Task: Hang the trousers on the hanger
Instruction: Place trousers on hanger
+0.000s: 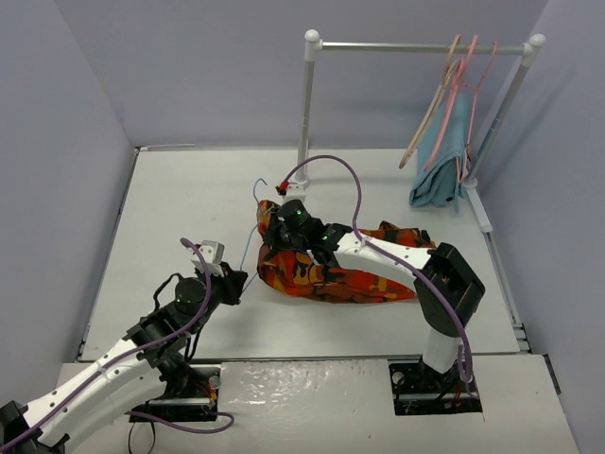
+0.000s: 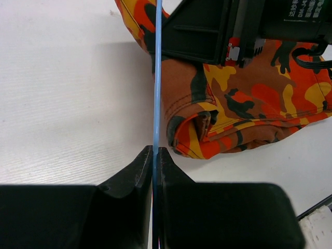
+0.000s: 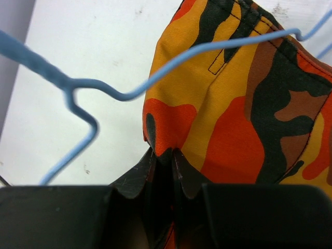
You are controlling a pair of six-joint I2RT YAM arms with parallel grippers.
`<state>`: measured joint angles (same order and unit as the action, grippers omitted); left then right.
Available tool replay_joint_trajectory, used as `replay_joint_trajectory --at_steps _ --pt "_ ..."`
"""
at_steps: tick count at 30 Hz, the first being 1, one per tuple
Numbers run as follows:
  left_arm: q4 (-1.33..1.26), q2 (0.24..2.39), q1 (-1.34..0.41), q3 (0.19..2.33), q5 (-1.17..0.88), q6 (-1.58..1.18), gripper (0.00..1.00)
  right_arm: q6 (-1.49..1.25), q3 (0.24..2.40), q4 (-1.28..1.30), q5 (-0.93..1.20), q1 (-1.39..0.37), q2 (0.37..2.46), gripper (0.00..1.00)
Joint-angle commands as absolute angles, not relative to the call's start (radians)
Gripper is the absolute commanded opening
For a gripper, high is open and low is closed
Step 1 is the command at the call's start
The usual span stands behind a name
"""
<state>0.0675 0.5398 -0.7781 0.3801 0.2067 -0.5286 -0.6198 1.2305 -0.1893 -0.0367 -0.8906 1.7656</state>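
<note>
Left gripper: its two black jaws are squeezed tight on the thin light-blue wire hanger. The wire runs straight out from between the jaw tips and away from them.
Right gripper: its jaws are pinched together on an edge of the soft trousers with orange, red, yellow and black camouflage print. The cloth bunches up right at the jaw tips. It spreads out ahead of them and to their right.
Hanger: seen from the right wrist, the blue wire crosses ahead of the jaws, over the trousers. It bends into a kink to the left of the jaws. Seen from the left wrist, the wire runs along the left edge of the trousers. I cannot tell if it touches the cloth there.
Trousers: they lie in a bunched heap on the white table, under the right arm. A folded hem sits just ahead of the left jaws, a little to their right.
Rack: far beyond both grippers stands a white rail. On it hang a tan wooden hanger, a pink hanger and a plain teal-blue cloth.
</note>
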Motion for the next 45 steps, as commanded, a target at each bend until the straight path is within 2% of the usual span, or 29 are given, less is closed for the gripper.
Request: replay_joint_trajectory --at_steps 1,4,6,7,8,13,17,23,29,36,43,45 --pt "-0.076 0.591 -0.794 0.405 0.173 -0.55 0.0 -0.704 1.24 -0.477 -0.009 -0.894 1.758 0.0" --pt "-0.107 0.603 -0.802 0.397 0.175 -0.552 0.0 -0.72 1.226 -0.514 -0.011 -0.897 1.767 0.04" --pt "-0.115 0.612 -0.802 0.396 0.175 -0.559 0.0 -0.726 1.224 -0.526 -0.009 -0.892 1.786 0.21" --pt "-0.115 0.612 -0.803 0.394 0.178 -0.562 0.0 -0.722 1.235 -0.519 -0.009 -0.89 1.798 0.33" --pt "-0.116 0.609 -0.803 0.389 0.183 -0.565 0.0 -0.707 1.243 -0.498 0.011 -0.888 1.802 0.4" --pt "-0.109 0.59 -0.802 0.373 0.212 -0.571 0.0 -0.617 1.257 -0.357 0.048 -0.882 1.755 0.62" --pt "-0.121 0.599 -0.802 0.365 0.213 -0.578 0.0 -0.561 1.222 -0.286 0.062 -0.871 1.67 0.64" --pt "-0.17 0.645 -0.804 0.359 0.194 -0.586 0.0 -0.512 1.153 -0.224 0.117 -0.87 1.583 0.44" --pt "-0.198 0.68 -0.805 0.376 0.204 -0.595 0.0 -0.485 1.167 -0.199 0.056 -0.868 1.48 0.5" --pt "-0.209 0.711 -0.806 0.39 0.213 -0.595 0.0 -0.593 1.283 -0.166 -0.097 -0.878 1.581 0.58" --pt "-0.222 0.732 -0.816 0.396 0.218 -0.591 0.0 -0.534 1.398 -0.175 -0.225 -0.909 1.705 0.59" --pt "-0.22 0.729 -0.818 0.399 0.222 -0.584 0.0 -0.482 1.418 -0.189 -0.229 -0.904 1.731 0.56"
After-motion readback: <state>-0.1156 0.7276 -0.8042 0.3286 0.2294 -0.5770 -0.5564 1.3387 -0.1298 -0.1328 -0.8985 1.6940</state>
